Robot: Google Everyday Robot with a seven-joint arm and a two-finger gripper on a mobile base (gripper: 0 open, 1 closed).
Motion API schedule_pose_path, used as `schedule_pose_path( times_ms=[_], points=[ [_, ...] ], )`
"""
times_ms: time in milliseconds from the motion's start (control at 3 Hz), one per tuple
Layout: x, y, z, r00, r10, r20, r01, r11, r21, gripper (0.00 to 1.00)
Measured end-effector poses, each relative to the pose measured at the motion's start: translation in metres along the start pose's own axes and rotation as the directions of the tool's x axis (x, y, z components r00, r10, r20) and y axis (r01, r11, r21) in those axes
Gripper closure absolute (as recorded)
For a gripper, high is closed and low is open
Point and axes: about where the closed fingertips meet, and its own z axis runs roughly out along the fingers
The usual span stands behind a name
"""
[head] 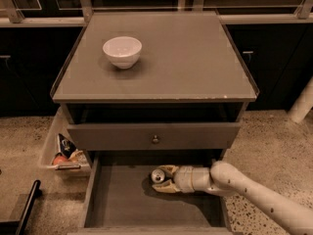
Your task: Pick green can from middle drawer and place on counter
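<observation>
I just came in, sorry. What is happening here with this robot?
The robot's arm reaches into the open middle drawer, and its gripper is at the green can, which stands on the drawer floor. The can is not on the counter yet; a white bowl sits there.

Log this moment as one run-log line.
gripper: inside middle drawer, at green can | green can: upright, in drawer | counter: holds white bowl
</observation>
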Motion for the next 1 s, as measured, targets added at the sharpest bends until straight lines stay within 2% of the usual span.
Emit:
schedule_pose_path(
  times_ms=[333, 667, 1000],
  points=[
    [0.002, 0.005, -0.004, 1.000, 0.021, 0.000, -0.021, 0.9998, -0.003, 0.88],
    [-0.004, 0.007, -0.014, 1.000, 0.021, 0.009, -0.021, 0.9998, 0.000, 1.00],
    [-0.018, 0.009, -0.021, 1.000, 0.010, 0.024, -0.010, 0.9999, -0.004, 1.00]
  ],
)
